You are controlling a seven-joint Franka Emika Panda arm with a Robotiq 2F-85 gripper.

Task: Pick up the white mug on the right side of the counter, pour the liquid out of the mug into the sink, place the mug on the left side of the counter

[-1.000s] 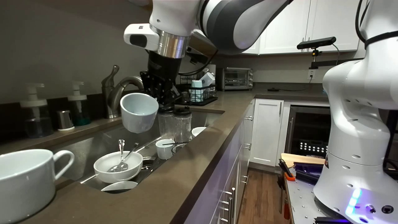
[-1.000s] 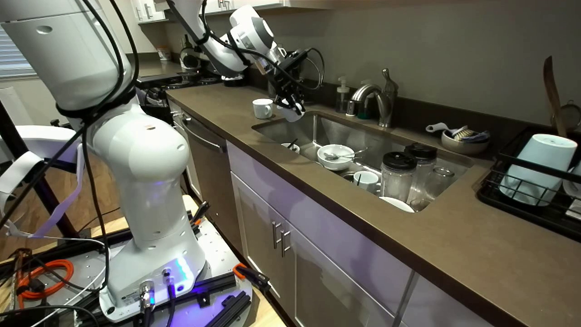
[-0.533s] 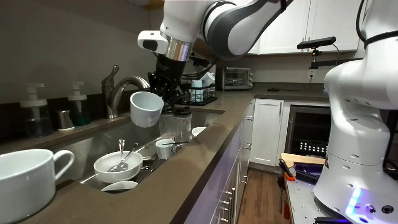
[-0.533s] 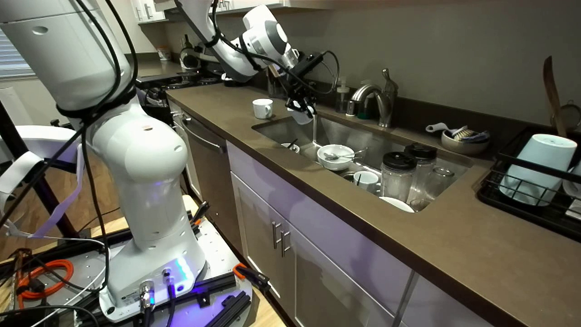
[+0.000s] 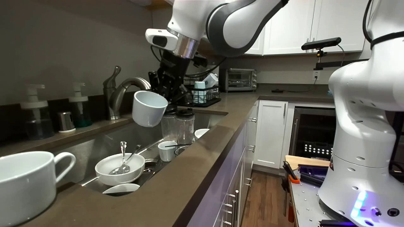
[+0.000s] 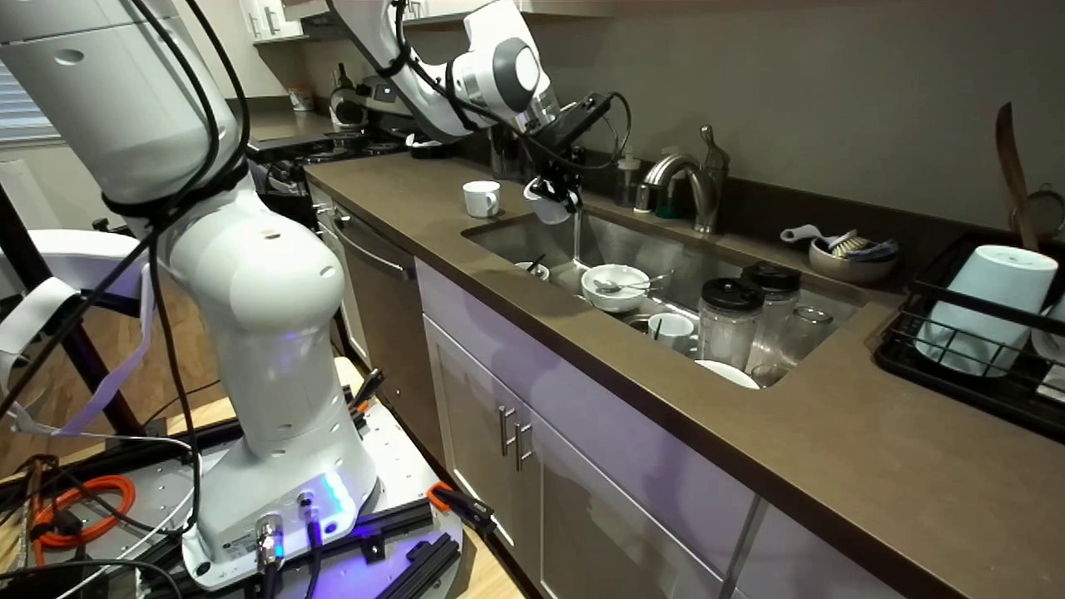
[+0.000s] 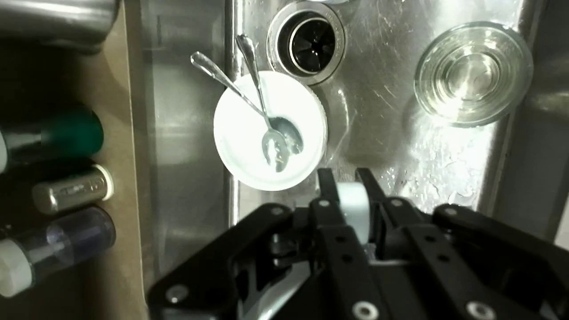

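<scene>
A white mug hangs tilted over the sink, its opening upward; it also shows in an exterior view. My gripper is shut on the mug's handle, which shows pale between the fingers in the wrist view. The mug's body is mostly hidden behind the fingers there. I cannot tell whether liquid is in it. A second white mug stands upright on the counter beside the sink; it also shows in an exterior view.
In the sink are a white bowl with two spoons, a small white mug, lidded glass jars and a glass. The faucet and soap bottles line the back. A dish rack stands beyond the sink.
My gripper and the held mug have moved farther over the sink, away from the counter mug. The mug has become a little more upright. The movement is small over the last half second.
</scene>
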